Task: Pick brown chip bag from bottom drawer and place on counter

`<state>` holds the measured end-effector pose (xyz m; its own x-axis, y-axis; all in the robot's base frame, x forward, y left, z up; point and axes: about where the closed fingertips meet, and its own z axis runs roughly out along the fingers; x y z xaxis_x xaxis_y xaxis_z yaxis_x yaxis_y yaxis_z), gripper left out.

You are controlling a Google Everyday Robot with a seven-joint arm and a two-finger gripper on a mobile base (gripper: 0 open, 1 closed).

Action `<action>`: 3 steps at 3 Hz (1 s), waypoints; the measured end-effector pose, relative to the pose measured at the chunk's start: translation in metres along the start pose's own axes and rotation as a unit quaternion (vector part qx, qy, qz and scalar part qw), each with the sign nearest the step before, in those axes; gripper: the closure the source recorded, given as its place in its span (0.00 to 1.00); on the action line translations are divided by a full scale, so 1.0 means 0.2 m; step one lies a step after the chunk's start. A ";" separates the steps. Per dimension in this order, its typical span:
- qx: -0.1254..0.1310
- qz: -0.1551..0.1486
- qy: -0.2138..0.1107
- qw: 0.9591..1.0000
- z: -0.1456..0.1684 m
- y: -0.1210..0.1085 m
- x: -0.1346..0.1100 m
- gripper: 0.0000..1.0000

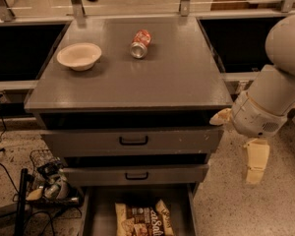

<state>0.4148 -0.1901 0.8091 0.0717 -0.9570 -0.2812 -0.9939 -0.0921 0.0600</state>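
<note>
The robot's gripper (pixel 255 161) hangs in the air at the right side of the drawer cabinet, beside the upper drawers and above the speckled floor, pointing down. The brown chip bag (pixel 143 219) lies flat and face up in the pulled-out bottom drawer (pixel 100 214), below the gripper and well off to its left, with the cabinet's right front corner between the two. The bag sits near the middle of the tray. Its long axis appears to run from the back of the drawer to the front, though the lower end is cut off by the edge of the view. The gripper is wide open, and it holds nothing and touches nothing. By the look of things, the reach has to go down and leftward, past the drawer's right wall, to get over the bag. The counter (pixel 177 77), where the bag must end up, carries a pale bowl (pixel 79 56) and a toppled red soda can (pixel 140 43).
</note>
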 end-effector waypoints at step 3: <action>-0.024 0.058 0.023 0.998 0.34 -0.03 0.04 0.00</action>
<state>0.4158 -0.1783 0.7408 -0.0390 -0.9735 -0.2252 -0.9908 0.0085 0.1350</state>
